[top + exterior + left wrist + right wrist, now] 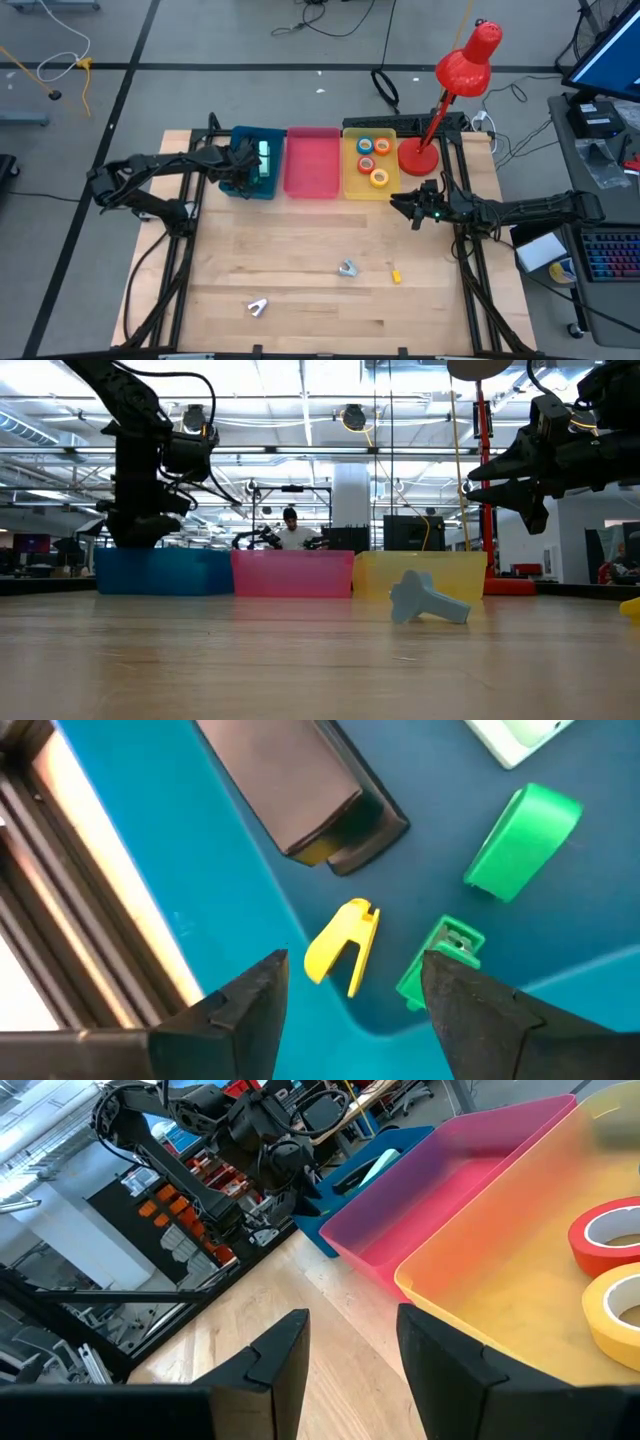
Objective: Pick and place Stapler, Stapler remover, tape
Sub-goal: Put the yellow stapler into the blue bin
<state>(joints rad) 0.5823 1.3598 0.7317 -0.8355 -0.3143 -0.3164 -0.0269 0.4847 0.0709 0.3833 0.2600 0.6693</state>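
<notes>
Because the three shallow plastic bins along the far edge of the pale wooden surface (300,270) appear to sort items by kind, the left hand (350,995) hovers over the blue bin (243,135) with its dark fingers spread and nothing between them. Directly under the gap lies a small yellow plastic staple remover (340,945), a smooth, folded claw shape resting on the bin's glossy floor. Beside it lie a dark stapler (300,790) with a boxy, matte body and two green plastic pieces (520,840), seemingly a stapler and another remover. The pink bin (312,162) in the middle looks empty, while the translucent yellow bin (352,185) holds rolls of tape (380,178) in red, orange and yellow, flat rings with hollow cores. The right hand (350,1350) waits just in front of that yellow bin, fingers partly apart and holding nothing. Still loose on the surface are a grey staple remover (347,267), a small yellow piece (395,275) near it, and a pale grey remover (258,307) nearer the front edge. A red desk lamp (455,80) stands at the yellow bin's right.
</notes>
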